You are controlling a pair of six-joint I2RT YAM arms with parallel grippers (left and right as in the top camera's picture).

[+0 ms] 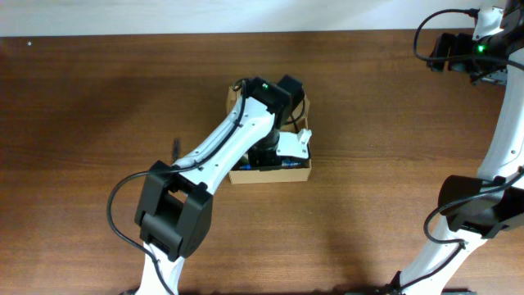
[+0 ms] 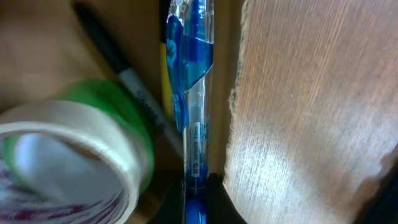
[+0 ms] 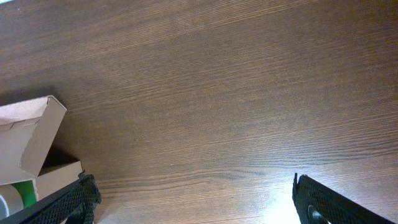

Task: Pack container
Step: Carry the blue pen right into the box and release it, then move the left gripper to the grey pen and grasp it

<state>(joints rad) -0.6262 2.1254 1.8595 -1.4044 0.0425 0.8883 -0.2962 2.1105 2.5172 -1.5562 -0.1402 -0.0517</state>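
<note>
Left arm (image 1: pixel 221 152) stretches over the table (image 1: pixel 393 164) into the open container (image 1: pixel 270 175) near its middle, while the right gripper (image 3: pixel 196 199) hangs at the far right corner, jaws spread wide. Inside lie a tape roll (image 2: pixel 93 143) and a black marker (image 2: pixel 124 81); the left gripper (image 2: pixel 194 208) has its jaws clenched on a blue pen (image 2: pixel 189 93) beside the wall.

tiny txt on blue pen (image 2: pixel 194 134) barrel, unreadable, faint txt on blk marker (image 2: pixel 132 84), too blurry

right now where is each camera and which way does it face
overhead: above the brown wooden table, facing down; tan cardboard box, left arm, right arm.
left wrist: over the box, facing a blue clear pen in the shut left gripper.
right wrist: over the table, facing down; open right gripper.
overhead and right wrist share the box.
</note>
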